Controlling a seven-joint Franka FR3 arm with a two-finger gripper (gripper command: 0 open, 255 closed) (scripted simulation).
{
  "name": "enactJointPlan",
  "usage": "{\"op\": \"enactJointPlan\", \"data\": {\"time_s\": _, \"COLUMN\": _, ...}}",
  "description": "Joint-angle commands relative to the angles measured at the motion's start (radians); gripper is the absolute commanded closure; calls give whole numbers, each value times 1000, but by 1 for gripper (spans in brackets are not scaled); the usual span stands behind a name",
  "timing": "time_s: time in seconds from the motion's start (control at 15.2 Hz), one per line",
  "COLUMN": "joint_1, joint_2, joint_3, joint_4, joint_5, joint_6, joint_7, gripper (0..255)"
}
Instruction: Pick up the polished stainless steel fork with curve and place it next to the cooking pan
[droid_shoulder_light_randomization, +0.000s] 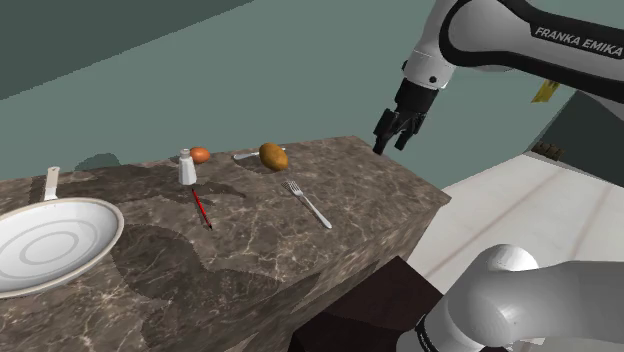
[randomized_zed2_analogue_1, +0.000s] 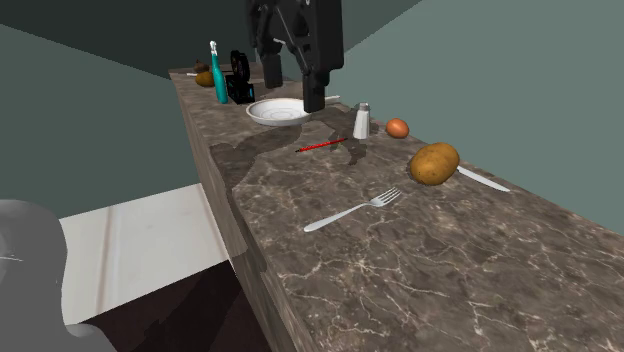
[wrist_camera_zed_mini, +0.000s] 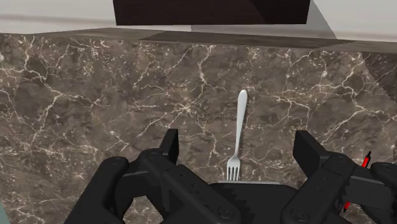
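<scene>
Hovering above fork (droid_shoulder_light_randomization: 309, 203): gripper (droid_shoulder_light_randomization: 396, 137) empty, claw wide. Step: approach, no grasp yet. Next, likely: drop onto fork handle, close. Target pan (droid_shoulder_light_randomization: 112, 218) well apart from fork.

arm (droid_shoulder_light_randomization: 472, 42): white, dark joints | marking: FRANKA EMIKA | pincer (droid_shoulder_light_randomization: 391, 145): black

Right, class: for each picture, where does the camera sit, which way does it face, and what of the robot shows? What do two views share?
Shoulder view: beside the stand, looking down across the counter towards the white pan; arm, stand and open pincer show.
Second exterior view: near the counter end away from the pan, facing along it past the fork; the pincer shows.
Wrist view: on the hand, looking down at the counter; both black fingers show, apart.
Shared: all three show the fork.
</scene>
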Motion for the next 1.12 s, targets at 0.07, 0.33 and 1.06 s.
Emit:
{"op": "enactJointPlan", "data": {"time_s": 0.07, "joint_1": 1, "joint_2": 19, "joint_3": 5, "joint_4": -14, "joint_5": 2, "joint_6": 33, "joint_7": 7, "gripper": 0}}
{"op": "enactJointPlan", "data": {"time_s": 0.33, "joint_1": 3, "joint_2": 107, "joint_3": 27, "joint_4": -56, "joint_5": 10, "joint_6": 165, "joint_7": 33, "gripper": 0}}
{"op": "enactJointPlan", "data": {"time_s": 1.06, "joint_1": 5, "joint_2": 439, "joint_3": 80, "joint_4": -54, "joint_5": 12, "joint_6": 499, "joint_7": 107, "gripper": 0}}
